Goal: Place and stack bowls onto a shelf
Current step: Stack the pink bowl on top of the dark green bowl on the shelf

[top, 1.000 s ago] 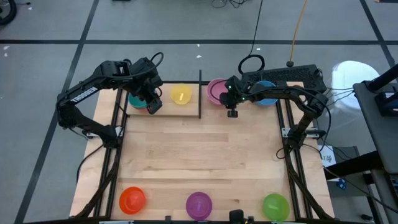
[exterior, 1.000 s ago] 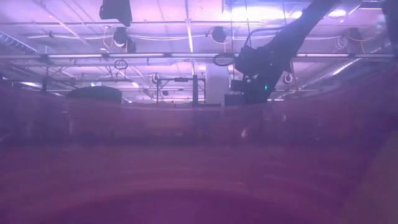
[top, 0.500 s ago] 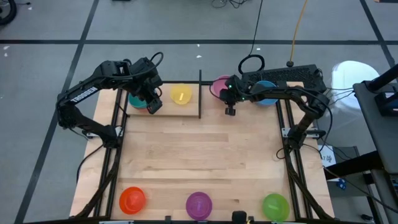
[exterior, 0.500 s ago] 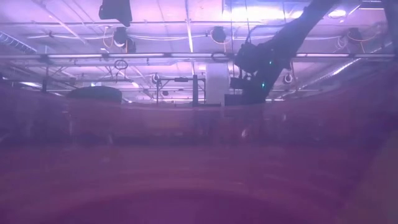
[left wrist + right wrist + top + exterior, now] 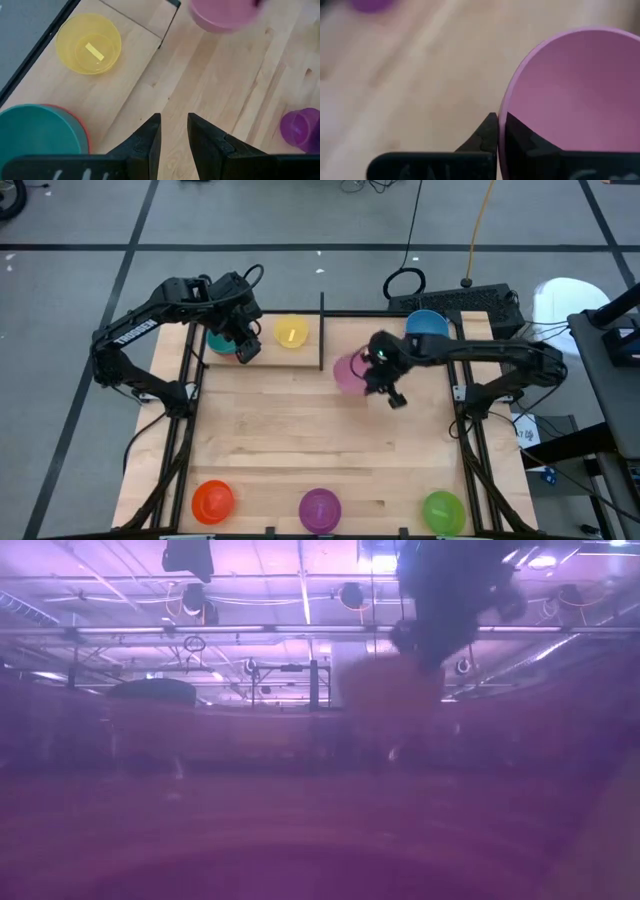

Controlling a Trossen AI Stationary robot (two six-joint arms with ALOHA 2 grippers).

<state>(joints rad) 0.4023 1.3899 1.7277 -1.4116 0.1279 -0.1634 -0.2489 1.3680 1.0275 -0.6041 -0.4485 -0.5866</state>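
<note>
so far, in the high view, the narrow light-wood shelf with thin black rods runs across the upper middle of the frame. on it sit a small round teal plastic bowl nested on a red one at upper left, and a yellow plastic bowl just left of the upright black divider; a blue plastic bowl is off the shelf at upper right. the right gripper is just below the shelf, right of centre, pinching the rim of a pink plastic bowl that hangs over the light-wood tabletop, not on the plank. three bowls wait along the bottom edge: orange, purple and green. the left gripper waits beside the teal bowl.

next, the low view is hazy; a dark arm comes down at upper right with a pale bowl shape under it, clear of the table.

then the left wrist view shows the left claw's fingers spread with nothing between them, the teal bowl at lower left and the yellow one at upper left.

lastly, the right wrist view shows the right claw's fingers pressed together on the pink bowl's rim.

judging by this, three bowls are shelved, one pair stacked; the pink one is in hand, and four more are off the shelf.
</note>
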